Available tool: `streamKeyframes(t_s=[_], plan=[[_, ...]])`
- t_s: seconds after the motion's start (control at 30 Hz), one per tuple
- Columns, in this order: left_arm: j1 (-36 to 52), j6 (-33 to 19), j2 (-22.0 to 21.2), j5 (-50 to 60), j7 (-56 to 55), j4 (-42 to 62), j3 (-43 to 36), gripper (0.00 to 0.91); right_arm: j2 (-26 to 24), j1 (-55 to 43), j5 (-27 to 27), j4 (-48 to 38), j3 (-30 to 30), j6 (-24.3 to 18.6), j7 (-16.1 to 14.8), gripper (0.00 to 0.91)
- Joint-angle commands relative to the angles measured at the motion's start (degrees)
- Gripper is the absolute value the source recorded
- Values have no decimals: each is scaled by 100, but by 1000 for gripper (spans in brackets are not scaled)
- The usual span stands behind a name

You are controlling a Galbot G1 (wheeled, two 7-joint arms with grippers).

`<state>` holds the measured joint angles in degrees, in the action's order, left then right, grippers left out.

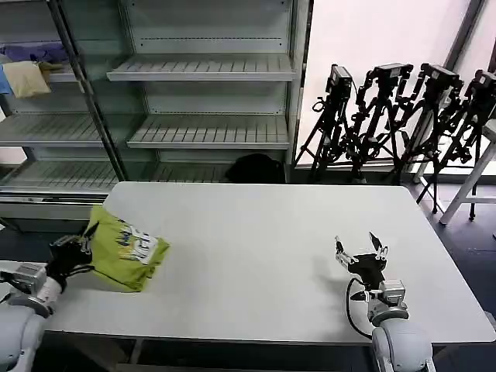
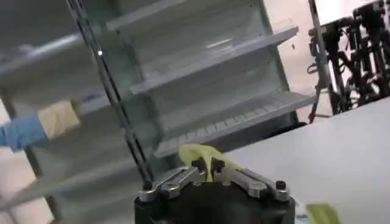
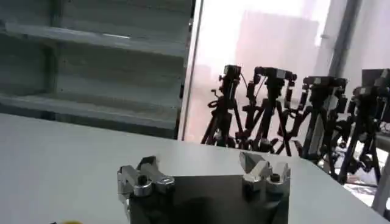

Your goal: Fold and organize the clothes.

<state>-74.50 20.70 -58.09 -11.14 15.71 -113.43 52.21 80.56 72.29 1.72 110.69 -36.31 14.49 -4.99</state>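
Head view: our left gripper (image 1: pixel 84 246) pinches the folded lime T-shirt (image 1: pixel 128 248) at the white table's (image 1: pixel 256 248) left edge

Shirt lies inward from those jaws; our right gripper (image 1: pixel 361 249) rests well apart, jaws wide

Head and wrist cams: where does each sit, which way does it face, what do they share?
Head: high, looking down at the table; left gripper on the T-shirt, right gripper open.
Left wrist: behind the left gripper, facing the shelves.
Right wrist: behind the right gripper, facing the tripods.
Shared: table, shelves.
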Motion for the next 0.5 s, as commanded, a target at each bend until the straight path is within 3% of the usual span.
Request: streamKeyframes(t_s=[0.03,0.17,0.3,0.37,0.5], plan=[[210,232,436,1103,316,-1320,-931,0,30,111,2,-126,-81,-138,-1,907],[196,235,-186,1947,-63,-1484,-2548,0,20,212,15,-171,-142,-200,-1,907],[32,275,-1175,2324,-443,-977,-4181,0,43,283,12,-208,-183,-247,-1,907],[71,212,-1589,2312,-627,-495,-4467,0,52,327,14,-194,-190,-254,-1,907],[403,242,-1906,1980,-973,-21,-4776,0,44,403,15,-121,-198,-254,-2,907]])
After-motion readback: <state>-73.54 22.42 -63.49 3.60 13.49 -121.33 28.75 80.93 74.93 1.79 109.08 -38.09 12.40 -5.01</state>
